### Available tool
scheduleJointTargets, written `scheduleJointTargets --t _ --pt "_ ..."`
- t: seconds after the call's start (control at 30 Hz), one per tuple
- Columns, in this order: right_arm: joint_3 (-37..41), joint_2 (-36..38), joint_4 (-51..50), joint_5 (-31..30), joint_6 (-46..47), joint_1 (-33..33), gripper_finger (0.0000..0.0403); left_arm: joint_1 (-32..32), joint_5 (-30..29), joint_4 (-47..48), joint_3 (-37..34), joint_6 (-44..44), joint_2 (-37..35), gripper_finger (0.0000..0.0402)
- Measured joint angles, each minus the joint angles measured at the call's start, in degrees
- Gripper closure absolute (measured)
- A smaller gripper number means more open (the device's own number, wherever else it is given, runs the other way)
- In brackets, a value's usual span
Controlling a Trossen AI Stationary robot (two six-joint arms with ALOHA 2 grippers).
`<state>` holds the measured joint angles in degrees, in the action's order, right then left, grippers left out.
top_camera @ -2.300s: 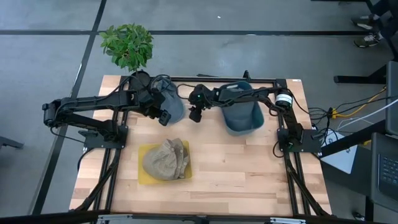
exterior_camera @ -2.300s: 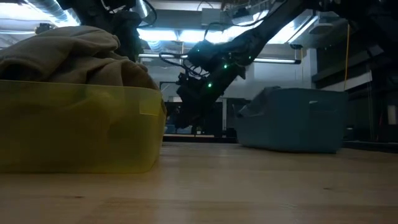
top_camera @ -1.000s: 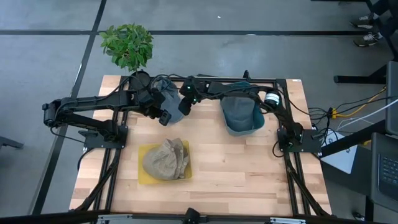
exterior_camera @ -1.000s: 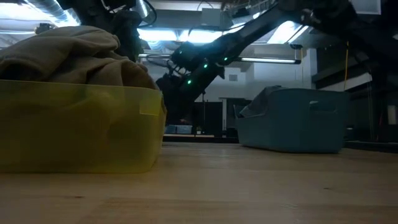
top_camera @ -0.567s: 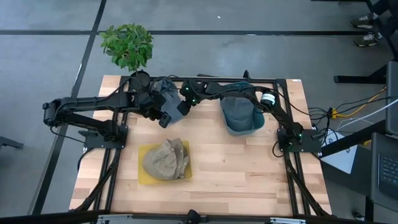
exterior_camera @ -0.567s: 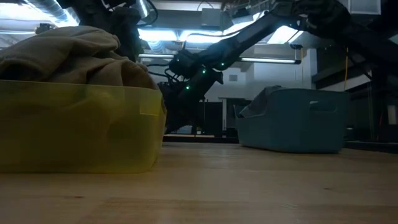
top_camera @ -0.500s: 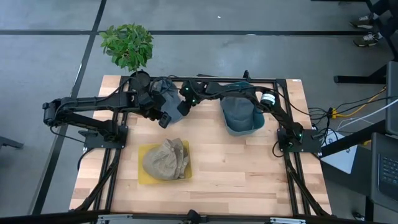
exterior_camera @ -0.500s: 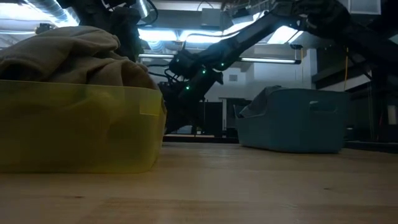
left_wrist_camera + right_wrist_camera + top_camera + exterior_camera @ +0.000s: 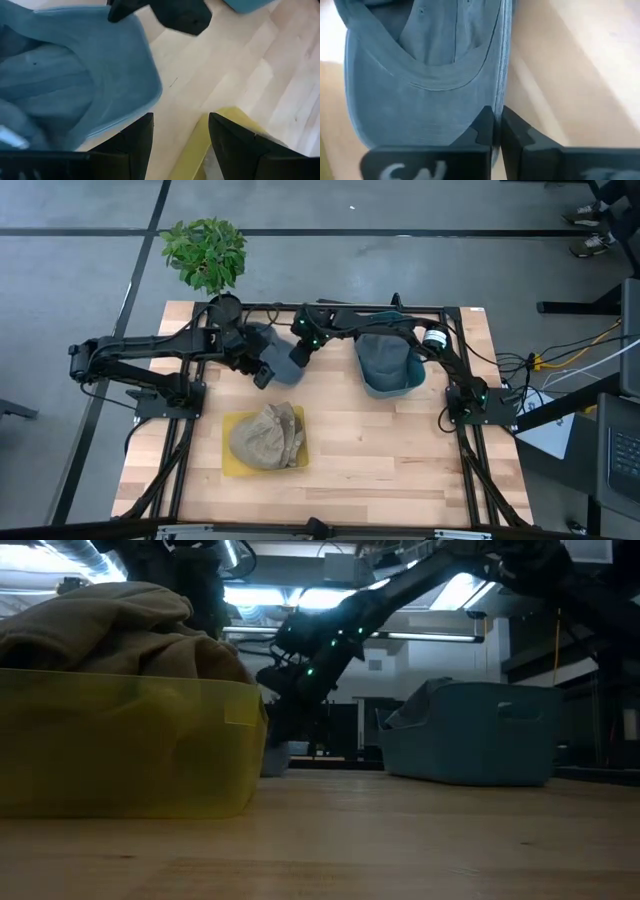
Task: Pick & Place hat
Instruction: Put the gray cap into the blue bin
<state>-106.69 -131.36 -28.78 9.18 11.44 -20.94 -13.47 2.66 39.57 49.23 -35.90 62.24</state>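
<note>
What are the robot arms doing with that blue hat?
Two robot arms are sorting hats on a wooden table. The right pincer is shut on the brim of a blue hat near the table's far edge. The left pincer is open right beside the same hat, not holding it. A tan hat already sits in a yellow bin, and a blue bin holds another blue hat.
</note>
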Motion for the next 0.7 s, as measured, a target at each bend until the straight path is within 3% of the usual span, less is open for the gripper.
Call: scheduleJointTargets --t 0.2,0.53,0.7 --pt "0.1 6.0 -7.8 -8.5 -8.2 0.0 0.0387 0.0 0.3 -1.0 0.0 4.2 -2.6 0.0217" --pt "0.1 21.5 -18.8 -26.9 -26.6 0.9 0.0387 0.0 -1.6 -3.7 2.2 12.9 -12.7 0.0217" --pt "0.1 31.2 -18.7 -30.4 -38.7 0.9 0.0387 0.0 -1.8 -9.2 2.2 15.0 -17.3 0.0217"
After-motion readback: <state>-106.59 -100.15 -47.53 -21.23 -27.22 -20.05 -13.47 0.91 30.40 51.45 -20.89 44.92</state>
